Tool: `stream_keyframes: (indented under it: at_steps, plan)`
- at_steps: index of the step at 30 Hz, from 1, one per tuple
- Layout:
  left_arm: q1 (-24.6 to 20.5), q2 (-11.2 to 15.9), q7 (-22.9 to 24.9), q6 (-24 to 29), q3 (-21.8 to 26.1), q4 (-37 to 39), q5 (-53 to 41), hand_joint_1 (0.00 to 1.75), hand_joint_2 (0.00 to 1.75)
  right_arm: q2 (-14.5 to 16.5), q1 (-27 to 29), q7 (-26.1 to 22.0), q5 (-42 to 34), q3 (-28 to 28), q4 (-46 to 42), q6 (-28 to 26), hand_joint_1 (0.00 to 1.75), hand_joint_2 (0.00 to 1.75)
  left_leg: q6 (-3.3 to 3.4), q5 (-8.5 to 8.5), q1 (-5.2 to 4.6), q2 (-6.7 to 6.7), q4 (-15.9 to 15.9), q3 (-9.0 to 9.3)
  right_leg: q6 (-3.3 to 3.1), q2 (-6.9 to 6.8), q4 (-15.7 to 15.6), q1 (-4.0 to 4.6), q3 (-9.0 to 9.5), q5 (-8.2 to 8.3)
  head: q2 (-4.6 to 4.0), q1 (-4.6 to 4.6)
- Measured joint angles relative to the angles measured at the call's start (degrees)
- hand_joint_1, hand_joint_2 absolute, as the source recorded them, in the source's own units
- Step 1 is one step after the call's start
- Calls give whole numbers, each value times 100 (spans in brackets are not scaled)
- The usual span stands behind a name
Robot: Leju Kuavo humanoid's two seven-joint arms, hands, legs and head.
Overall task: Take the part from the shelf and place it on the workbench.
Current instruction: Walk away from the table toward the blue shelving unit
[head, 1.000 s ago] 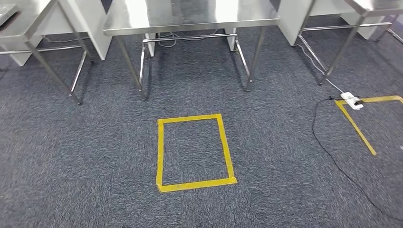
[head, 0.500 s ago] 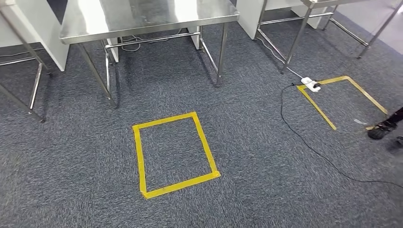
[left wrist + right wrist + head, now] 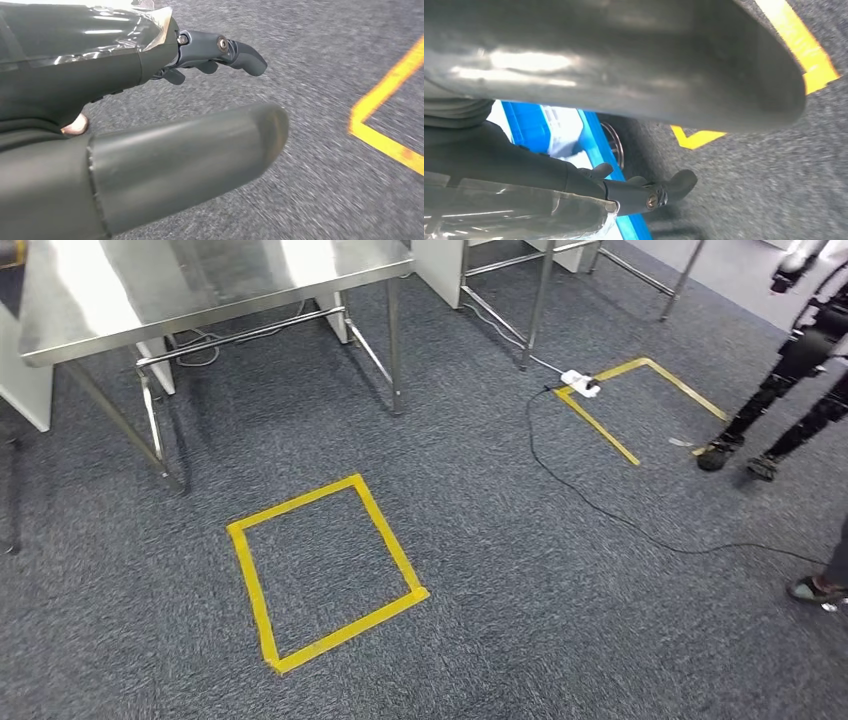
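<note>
Head view: grey carpet (image 3: 550, 640), steel table (image 3: 200, 290) at 11 o'clock, top bare where visible. Yellow tape rectangle (image 3: 390, 535) on the carpet at about 7 o'clock from centre, apart from the table legs. Second tape outline (image 3: 598, 428) at 2 o'clock, with a white power strip (image 3: 580, 383) at its near corner. Black cable (image 3: 600, 510) runs from the strip off toward 4 o'clock. A humanoid robot's black legs (image 3: 790, 380) stand at 2–3 o'clock, just past that outline. A shoe (image 3: 815, 588) is at the 4 o'clock edge.

Left hand (image 3: 150, 55): thumb straight out, fingers (image 3: 235, 50) loosely bent and apart from it, nothing held, carpet and yellow tape beneath.

Right hand (image 3: 524, 165): same posture, thumb and fingers (image 3: 669, 187) apart, nothing in the grasp. Blue-and-white object (image 3: 531, 125) behind it, blurred; can't tell what it is.

Part: can't tell where it is from these views.
</note>
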Motion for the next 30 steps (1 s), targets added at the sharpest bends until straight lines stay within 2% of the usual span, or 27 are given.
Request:
stream_keyframes:
  at_steps: [2, 3, 4, 5, 6, 7, 9, 10, 11, 12, 13, 14, 15, 16, 17, 18, 19, 20, 21, 22, 24, 25, 26, 27, 28, 29, 30]
  plan:
    - [16, -2, -91, 5, 19, 0, 109, 0, 0, -2, -9, -18, 26, 0, -1, 0, 0, 0, -44, -414, 35, -371, 709, -304, -50, 118, -5, -28, -12, 31, 0, -15]
    - [27, -4, -155, -7, 41, 0, 180, 0, 0, -4, -13, -31, 34, 0, -2, 0, 0, 0, -59, -568, 47, -441, 1082, -470, -53, 190, -3, -28, -22, 37, 0, -18]
    - [35, -7, -220, -55, 67, 0, 254, 0, 0, -5, -12, -45, 41, 1, -2, 0, 0, 0, -74, -622, 63, -467, 1322, -583, -53, 271, 0, -31, -27, 42, 0, -18]
    - [39, -8, -285, -124, 94, 0, 318, 0, 0, -4, -8, -58, 43, 1, -2, 0, 0, 0, -89, -557, 85, -478, 1362, -608, -48, 359, 7, -41, -24, 43, 0, -16]
    - [39, -8, -343, -207, 121, 0, 371, 0, 0, -3, -5, -69, 43, 1, -2, 0, 0, 0, -104, -384, 114, -494, 1180, -533, -43, 448, 18, -56, -19, 44, 0, -14]
    - [38, -8, -399, -277, 145, 0, 410, 0, 0, -1, -4, -81, 42, 1, -2, 0, 0, 0, -126, -151, 153, -556, 832, -385, -27, 535, 37, -71, -16, 38, 0, -14]
    - [40, -14, -479, -354, 191, 2, 451, 0, 0, -3, -19, -101, 40, 1, -3, -2, 0, 0, -175, 153, 226, -833, 148, -102, 44, 698, 103, -67, -59, 25, 0, -18]
    - [38, -18, -501, -370, 209, 3, 461, 0, 44, -5, -24, -105, 39, 1, -3, -4, 0, 0, -177, 200, 235, -939, -37, -38, 104, 770, 125, -54, -108, 32, 0, -22]
    - [36, -25, -523, -378, 222, 4, 468, 0, 87, -8, -22, -108, 37, 1, -4, -7, 0, 0, -156, 189, 218, -986, -100, -26, 164, 838, 130, -38, -159, 53, 0, -26]
    - [31, -34, -554, -373, 231, 4, 473, 0, 131, -8, -9, -110, 33, 1, -4, -9, 0, 0, -108, 194, 188, -932, -121, -31, 218, 906, 117, -35, -211, 78, 0, -27]
    - [25, -45, -591, -369, 237, 4, 481, 0, 131, -8, 9, -111, 29, 1, -4, -11, 0, 0, -51, 217, 163, -859, -128, -38, 266, 911, 107, -39, -252, 94, 0, -25]
    - [20, -57, -630, -367, 242, 3, 489, 0, 87, -9, 23, -112, 26, 1, -4, -14, 0, 0, 11, 238, 143, -789, -148, -37, 287, 813, 160, -31, -298, 70, 0, -20]
    - [17, -65, -658, -370, 245, 3, 500, 0, 44, -8, 24, -112, 24, 1, -3, -16, 0, 0, 73, 257, 132, -705, -171, -37, 283, 655, 326, -22, -393, -13, 0, -9]
    - [17, -68, -655, -395, 246, 2, 509, 0, 0, -6, 14, -112, 28, 1, -3, -18, 0, 0, 123, 270, 120, -612, -187, -42, 260, 465, 637, -9, -544, -158, 0, 1]
    - [19, -69, -617, -452, 245, 2, 504, 0, 0, -4, 2, -111, 40, 2, -2, -19, 0, 0, 154, 274, 97, -517, -191, -52, 229, 316, 1047, 7, -743, -335, 0, 5]
    - [24, -69, -575, -546, 241, 3, 496, 0, 0, -3, -11, -110, 54, 4, -2, -18, 0, 0, 174, 278, 72, -416, -191, -67, 209, 256, 1474, 14, -944, -501, 0, 7]
    - [26, -68, -543, -679, 236, 3, 489, 0, 0, -6, -15, -108, 67, 6, -2, -15, 0, 0, 182, 282, 46, -322, -190, -79, 205, 237, 1783, 23, -1077, -607, 0, 4]
    - [26, -66, -542, -813, 232, 4, 491, 0, 0, -10, -12, -104, 75, 8, -2, -13, 0, 0, 187, 285, 23, -243, -190, -88, 213, 232, 1882, 36, -1093, -629, 0, 2]
    - [25, -63, -589, -925, 230, 4, 510, 0, 0, -14, -6, -97, 73, 9, -2, -10, 0, 0, 191, 287, 3, -171, -190, -92, 224, 216, 1734, 56, -976, -567, 0, 3]
    - [23, -61, -651, -1004, 230, 4, 530, 0, 0, -18, -1, -90, 67, 9, -2, -9, 0, 0, 191, 288, -11, -105, -190, -89, 226, 160, 1345, 84, -732, -438, 0, 4]
    - [21, -58, -757, -1063, 231, 4, 554, 0, 0, -23, -4, -76, 58, 9, -3, -10, 0, 0, 184, 285, -33, 12, -191, -81, 155, -129, 453, 176, -226, -197, 0, -1]
    - [20, -55, -778, -1069, 231, 4, 553, 0, 0, -23, -11, -71, 57, 9, -4, -10, 0, 0, 176, 280, -39, 64, -191, -74, 104, -237, 174, 216, -89, -127, 0, -7]
    - [19, -54, -769, -1067, 230, 3, 546, 0, 0, -24, -15, -65, 60, 9, -4, -11, 0, 0, 160, 277, -41, 117, -197, -63, 55, -289, 70, 248, -56, -107, 0, -11]
    - [18, -54, -743, -1060, 228, 3, 534, 0, 0, -25, -14, -57, 65, 9, -4, -11, 0, 0, 137, 276, -43, 174, -212, -44, 25, -234, 64, 261, -72, -90, 0, -13]
    - [16, -56, -713, -1053, 225, 2, 523, 0, 0, -27, -10, -51, 72, 9, -4, -11, 0, 0, 111, 266, -44, 225, -225, -27, -12, -159, 32, 236, -50, -67, 0, -11]
    - [14, -58, -686, -1051, 220, 2, 513, 0, 0, -27, -5, -48, 78, 10, -4, -10, 0, 0, 78, 229, -37, 186, -206, -17, -44, -91, -3, 194, -17, -42, 0, -17]
    - [12, -57, -667, -1061, 216, 2, 509, 0, 0, -27, -3, -45, 84, 11, -4, -8, 0, 0, 49, 140, -26, 69, -108, -40, -88, -27, -36, 147, 16, -11, 0, -23]
